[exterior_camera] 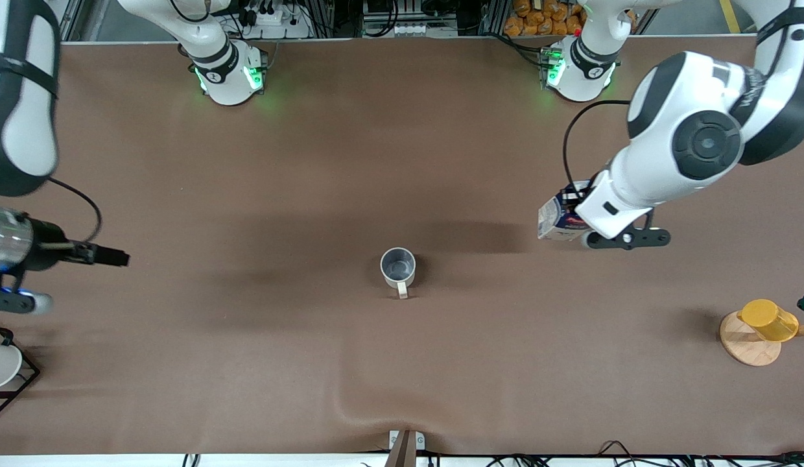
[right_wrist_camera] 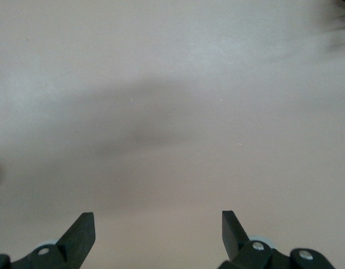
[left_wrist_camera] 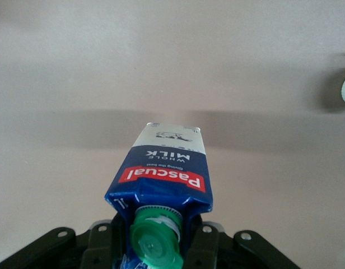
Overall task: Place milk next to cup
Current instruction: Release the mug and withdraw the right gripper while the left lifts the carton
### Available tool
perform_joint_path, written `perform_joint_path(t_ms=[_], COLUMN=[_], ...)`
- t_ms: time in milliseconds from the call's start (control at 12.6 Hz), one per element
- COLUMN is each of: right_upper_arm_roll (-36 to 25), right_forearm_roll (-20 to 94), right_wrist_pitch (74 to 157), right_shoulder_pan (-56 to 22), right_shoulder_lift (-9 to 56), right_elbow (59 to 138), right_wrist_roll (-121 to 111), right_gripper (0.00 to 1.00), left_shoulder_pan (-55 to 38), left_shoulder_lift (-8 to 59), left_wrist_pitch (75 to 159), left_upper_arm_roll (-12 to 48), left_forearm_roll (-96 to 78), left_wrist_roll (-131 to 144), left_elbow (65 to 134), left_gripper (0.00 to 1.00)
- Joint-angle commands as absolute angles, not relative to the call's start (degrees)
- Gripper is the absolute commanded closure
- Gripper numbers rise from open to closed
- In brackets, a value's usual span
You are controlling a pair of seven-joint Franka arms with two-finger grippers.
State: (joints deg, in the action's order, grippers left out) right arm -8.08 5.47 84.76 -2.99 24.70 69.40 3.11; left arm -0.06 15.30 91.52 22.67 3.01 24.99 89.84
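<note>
My left gripper (exterior_camera: 576,217) is shut on the milk (exterior_camera: 557,217), a dark blue carton with a red label band and a pale lower part. It holds the carton tilted in the air over bare table, toward the left arm's end from the cup. In the left wrist view the milk (left_wrist_camera: 164,168) points away from the gripper (left_wrist_camera: 155,238), green cap (left_wrist_camera: 155,241) between the fingers. The cup (exterior_camera: 398,266), a pale grey mug, stands upright mid-table with its handle toward the front camera. My right gripper (exterior_camera: 117,257) is open and empty (right_wrist_camera: 158,221), moving over the right arm's end.
A yellow plastic cup (exterior_camera: 768,319) hangs on a round-based wooden mug stand at the left arm's end. A white cup in a black wire frame (exterior_camera: 1,366) sits at the right arm's end. The brown cloth (exterior_camera: 376,389) has a fold near the front edge.
</note>
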Motion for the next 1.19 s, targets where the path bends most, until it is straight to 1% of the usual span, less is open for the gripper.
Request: perform_joint_path(t_ms=[0,159,317,397,635,1111], right_upper_arm_roll=[-7.03,-7.12,-7.03,-7.03,-6.77,-6.77], right_forearm_roll=[3.96,3.87,3.78,3.87,2.03,1.14], right_wrist_pitch=[86.04,87.53,91.13,91.32,90.7,89.74], right_shoulder_pan=[-1.06,-1.14,-1.05,-1.23,-1.84,-1.93], right_shoulder_lift=[18.12,14.26,8.99,7.92,10.54,10.28], right_elbow=[77.15,80.93,87.07,88.14,82.11,80.25], right_wrist_roll=[0.18,0.52,0.62,0.79,0.97,0.79], right_gripper=[0.0,0.0,0.0,0.0,0.0,0.0], left_shoulder_pan=[0.35,0.35,0.26,0.26,-0.96,-4.56], left_shoulder_lift=[13.36,13.36,13.45,13.62,13.97,14.59], left_wrist_pitch=[93.16,93.16,93.16,93.16,93.43,94.39], left_upper_arm_roll=[25.04,25.75,26.54,26.8,26.89,26.89], left_forearm_roll=[2.9,2.99,2.9,2.9,2.9,2.81], left_wrist_roll=[28.47,28.74,28.83,28.92,30.84,36.02], left_elbow=[92.81,93.34,93.6,93.6,93.52,93.43], left_gripper=[0.58,0.58,0.58,0.58,0.58,0.58])
